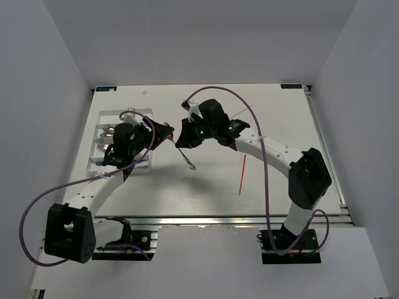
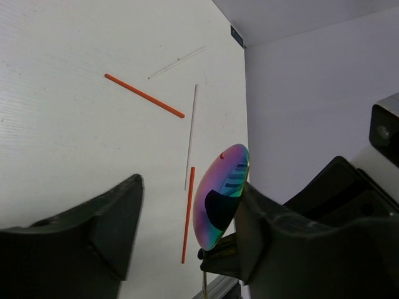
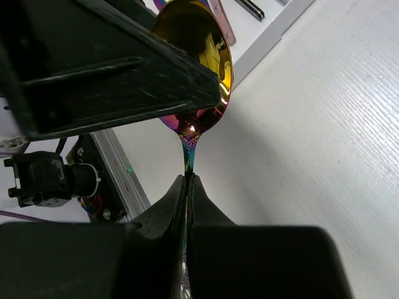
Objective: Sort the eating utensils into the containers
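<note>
My right gripper [image 3: 189,179] is shut on the thin neck of a spoon with a gold, rainbow-tinted bowl [image 3: 198,59], held above the table. The spoon's handle [image 1: 189,161] pokes out below the right gripper [image 1: 184,139]. My left gripper [image 2: 187,224] is open around the bowl [image 2: 221,193]: the bowl rests against one finger [image 2: 265,233], and a gap separates it from the other finger [image 2: 115,218]. The white cutlery tray [image 1: 98,164] lies at the table's left with silver utensils in it. Red sticks [image 2: 144,95] [image 2: 187,215] and clear sticks [image 2: 192,131] lie loose on the table.
The left arm's dark finger [image 3: 106,68] crosses the upper left of the right wrist view, with a corner of the tray [image 3: 268,38] behind it. A red stick [image 1: 242,175] lies right of centre. White walls enclose the table; the aluminium rail [image 1: 218,219] runs along the near edge.
</note>
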